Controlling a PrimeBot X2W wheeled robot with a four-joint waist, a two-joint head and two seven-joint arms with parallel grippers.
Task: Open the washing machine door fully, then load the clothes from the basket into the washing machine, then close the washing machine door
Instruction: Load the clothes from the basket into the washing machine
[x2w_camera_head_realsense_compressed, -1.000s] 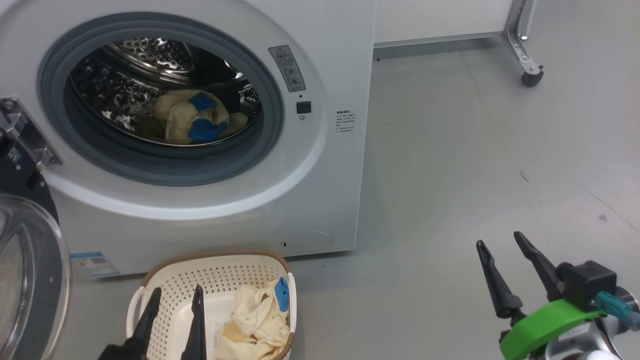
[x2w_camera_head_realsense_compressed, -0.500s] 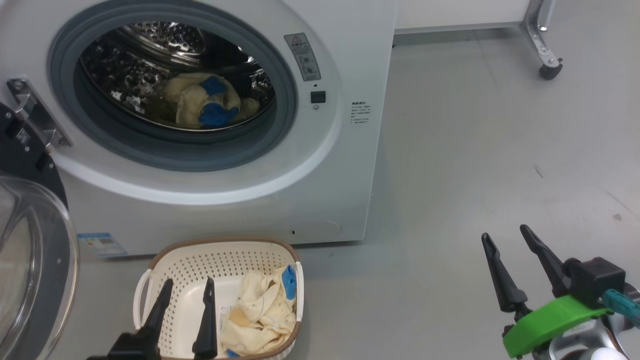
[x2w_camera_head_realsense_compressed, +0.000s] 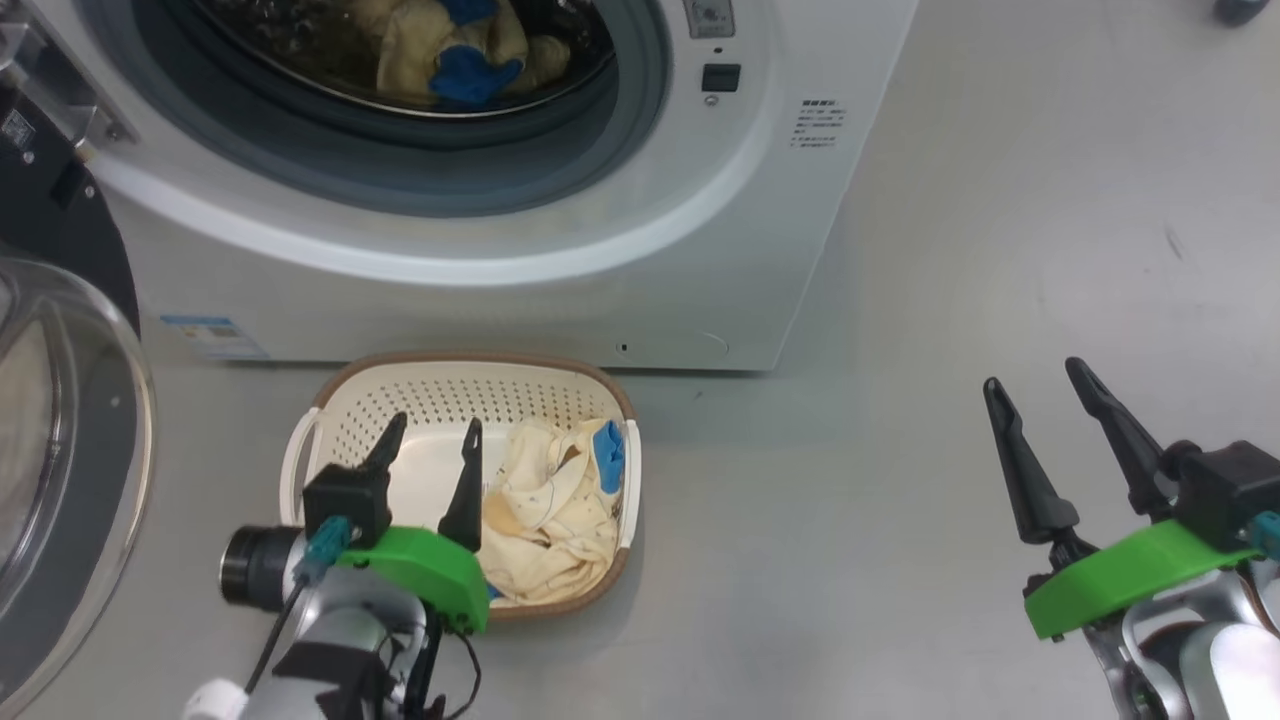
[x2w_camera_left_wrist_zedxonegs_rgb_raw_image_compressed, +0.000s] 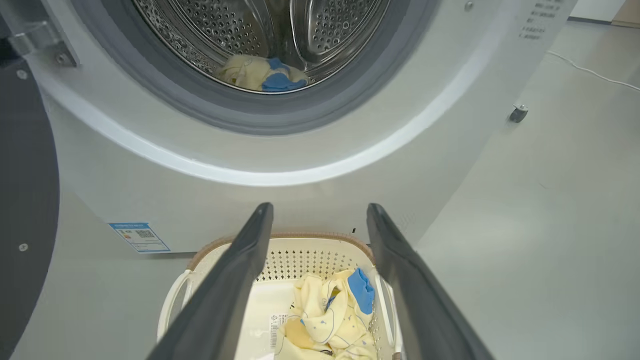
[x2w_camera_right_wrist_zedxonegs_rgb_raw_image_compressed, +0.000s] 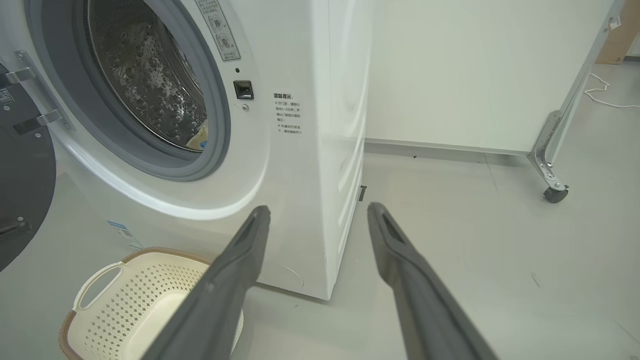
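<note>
The left gripper (x2w_camera_head_realsense_compressed: 433, 428) hangs over the basket (x2w_camera_head_realsense_compressed: 470, 358), jaws spread wide and empty. The clothes (x2w_camera_head_realsense_compressed: 550, 510) are heaped just beside its right finger, and whether they touch is unclear. More garments (x2w_camera_head_realsense_compressed: 450, 40) lie ahead of these jaws in the washing machine (x2w_camera_head_realsense_compressed: 500, 300), cropped by the head view's top edge. The washing machine door (x2w_camera_head_realsense_compressed: 60, 420) stands open further left, cut off. The right gripper (x2w_camera_head_realsense_compressed: 1033, 376), jaws likewise apart, is well clear over the floor (x2w_camera_head_realsense_compressed: 900, 300).
</note>
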